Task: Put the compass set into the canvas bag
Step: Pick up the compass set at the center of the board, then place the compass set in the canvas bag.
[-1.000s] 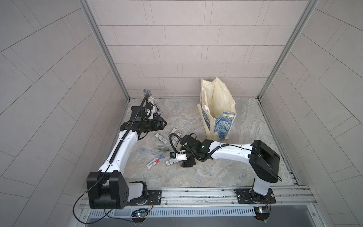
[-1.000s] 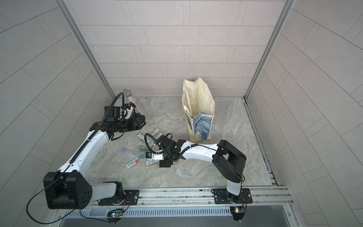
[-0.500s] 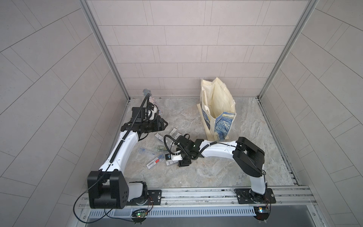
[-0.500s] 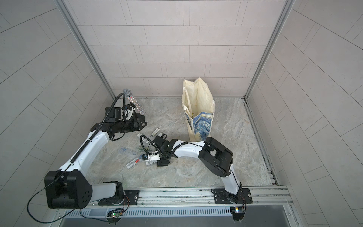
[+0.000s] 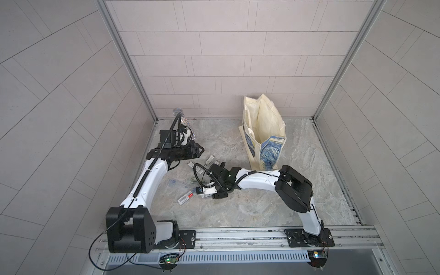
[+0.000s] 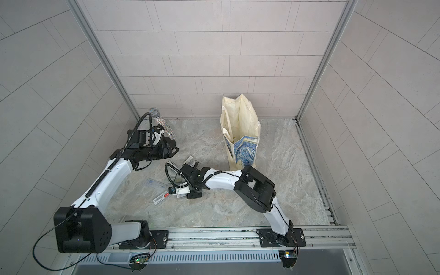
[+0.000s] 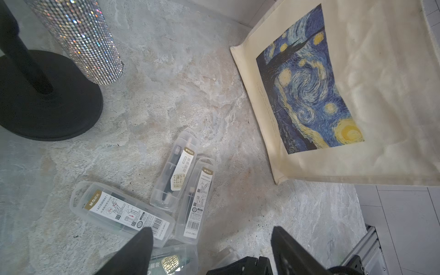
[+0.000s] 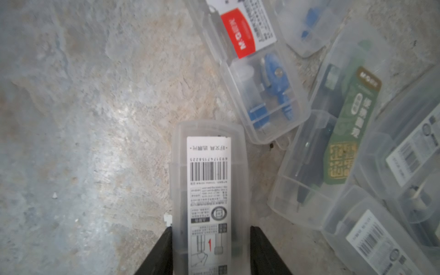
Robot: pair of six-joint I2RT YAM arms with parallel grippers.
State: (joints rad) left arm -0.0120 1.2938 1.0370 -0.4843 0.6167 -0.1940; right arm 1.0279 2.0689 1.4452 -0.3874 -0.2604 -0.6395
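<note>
So the right tool [image 8: 210, 228] had its two fingers pressed against the long sides of one compass set [image 8: 209, 178], a clear case with a barcode label, pinching it at one end. The rest of the case stuck straight out ahead of the fingers, so its long axis ran the same way the tool pointed. I honestly couldn't tell whether it was off the tabletop [image 5: 238, 214] yet or just resting on it.

The key bit is where the canvas bag [image 5: 269, 152] sat. In both top views the right tool was reaching toward the robot's left, and the bag stood upright behind it, off to the robot's right and further from the bases, mouth gaping upward. So the case was pointing pretty much away from the bag. The right arm was clearly the nearer one, with its elbow just beside the bag's foot. My guess is the next move needed a lift and a swing back toward the right, then tipping the case end-down so it goes into the mouth lengthwise rather than across it.

The left tool [image 7: 211, 229] was spread wide with nothing in it, hanging over a few other clear cases [image 7: 183, 171] near the glittery microphone [image 7: 78, 40]. More cases [image 8: 331, 147] lay just beside the held one, so a low drag might have nudged them.
</note>
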